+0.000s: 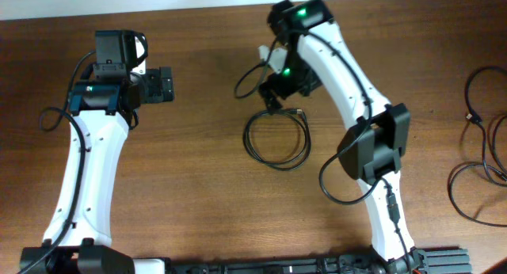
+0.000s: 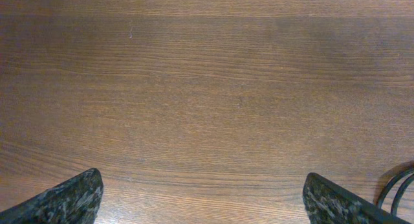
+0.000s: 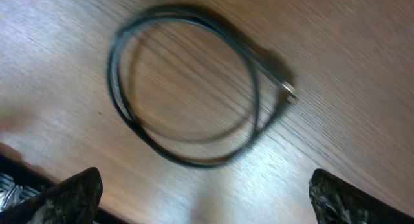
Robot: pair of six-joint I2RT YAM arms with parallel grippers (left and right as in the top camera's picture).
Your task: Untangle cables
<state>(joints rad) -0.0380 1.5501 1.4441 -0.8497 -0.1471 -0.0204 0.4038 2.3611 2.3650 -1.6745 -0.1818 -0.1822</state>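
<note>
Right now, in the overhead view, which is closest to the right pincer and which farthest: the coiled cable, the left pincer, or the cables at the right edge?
1. The coiled cable, mid-table, just beside the right pincer.
2. The left pincer, off to the left.
3. The cables at the right edge, farthest.

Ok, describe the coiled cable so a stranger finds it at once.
Start at the middle of the wooden table, beside the right gripper. There lies a black cable wound in one neat round coil; the other cables sprawl loosely at the right edge.

Overhead downward; right wrist shares cable [image 3: 114, 81]
</note>
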